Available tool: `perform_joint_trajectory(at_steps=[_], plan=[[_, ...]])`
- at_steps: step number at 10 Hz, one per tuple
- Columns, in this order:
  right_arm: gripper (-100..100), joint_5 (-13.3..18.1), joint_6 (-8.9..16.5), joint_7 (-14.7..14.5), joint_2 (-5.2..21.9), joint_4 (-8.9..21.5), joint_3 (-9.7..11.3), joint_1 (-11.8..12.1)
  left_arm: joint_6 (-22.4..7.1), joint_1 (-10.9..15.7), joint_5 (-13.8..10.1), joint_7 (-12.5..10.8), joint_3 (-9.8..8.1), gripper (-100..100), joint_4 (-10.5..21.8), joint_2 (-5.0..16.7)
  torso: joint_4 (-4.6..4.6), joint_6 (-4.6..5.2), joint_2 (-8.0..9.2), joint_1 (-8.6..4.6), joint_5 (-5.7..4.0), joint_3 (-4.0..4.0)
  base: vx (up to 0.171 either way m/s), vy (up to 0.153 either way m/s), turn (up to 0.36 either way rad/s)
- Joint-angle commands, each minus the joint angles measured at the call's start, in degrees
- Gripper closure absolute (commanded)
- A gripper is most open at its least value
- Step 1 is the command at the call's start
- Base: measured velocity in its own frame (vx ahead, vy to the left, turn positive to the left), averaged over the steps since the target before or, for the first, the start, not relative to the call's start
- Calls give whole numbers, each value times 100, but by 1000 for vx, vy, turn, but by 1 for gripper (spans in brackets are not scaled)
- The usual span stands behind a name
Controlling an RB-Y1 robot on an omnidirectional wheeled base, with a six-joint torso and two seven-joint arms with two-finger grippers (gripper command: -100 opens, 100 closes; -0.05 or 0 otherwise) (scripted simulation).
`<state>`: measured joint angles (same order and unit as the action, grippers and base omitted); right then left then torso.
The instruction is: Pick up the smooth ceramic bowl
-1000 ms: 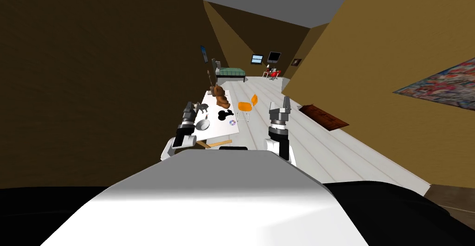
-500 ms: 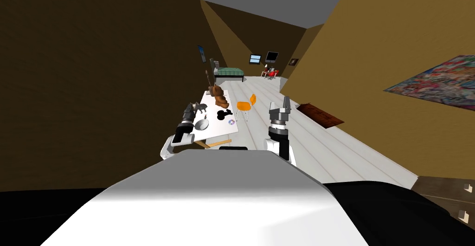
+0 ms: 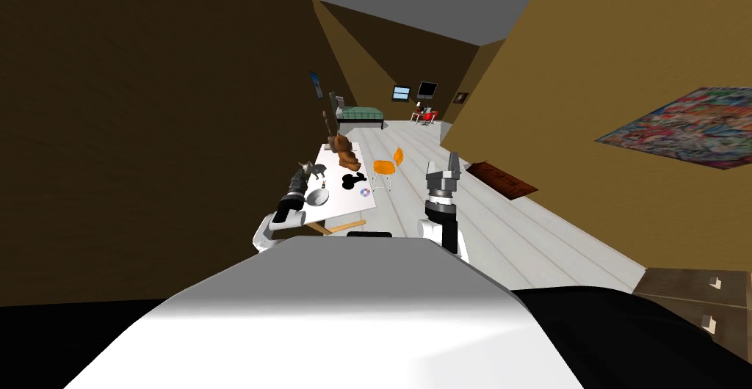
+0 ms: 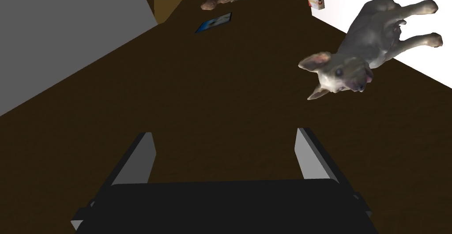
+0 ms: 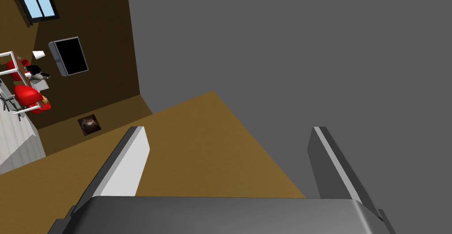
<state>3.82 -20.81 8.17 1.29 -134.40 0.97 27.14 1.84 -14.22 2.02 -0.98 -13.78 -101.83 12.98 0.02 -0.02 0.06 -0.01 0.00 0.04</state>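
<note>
On the white worktop (image 3: 341, 198) ahead of the robot's left side, the bowl (image 3: 318, 197) sits upright as a small, round, grey dish close to the near edge. The left pincer (image 3: 299, 179) is just beside it, on the side toward the dark brown wall (image 3: 147, 135), and the bowl is not between its fingers. Seen from the left wrist, its 2 fingers (image 4: 142, 156) stand wide apart with nothing held. They face the dark wall, and a grey dog figure (image 4: 366, 54) stands on the worktop off to 1 side of them.

Farther along the worktop lie a black mouse-head shape (image 3: 354, 180) and a small disc (image 3: 365, 193). A brown figure (image 3: 350, 158) stands beyond them. 1 orange chair stands on the pale plank floor (image 3: 499, 230) next to the worktop, and a dark brown rug (image 3: 503, 179) lies by the ochre wall. A bed with a green cover (image 3: 360, 114) is at the far end of the room.

The right pincer (image 3: 449, 163) is raised over the floor, well apart from the worktop. Its fingers (image 5: 132, 165) are wide apart and hold nothing.
</note>
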Motion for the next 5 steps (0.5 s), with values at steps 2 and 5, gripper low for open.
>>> perform_joint_trajectory(at_steps=[2,5], plan=[[0,0,0,0,0,0,0,0,-199,132,-22,4,-92,-100,309,75,0,1,0,0,0,0,-15,-4,-41],[0,0,0,0,0,0,0,0,-601,349,-90,-20,-257,-100,815,245,-1,0,-2,0,0,-1,-13,-11,-49]])
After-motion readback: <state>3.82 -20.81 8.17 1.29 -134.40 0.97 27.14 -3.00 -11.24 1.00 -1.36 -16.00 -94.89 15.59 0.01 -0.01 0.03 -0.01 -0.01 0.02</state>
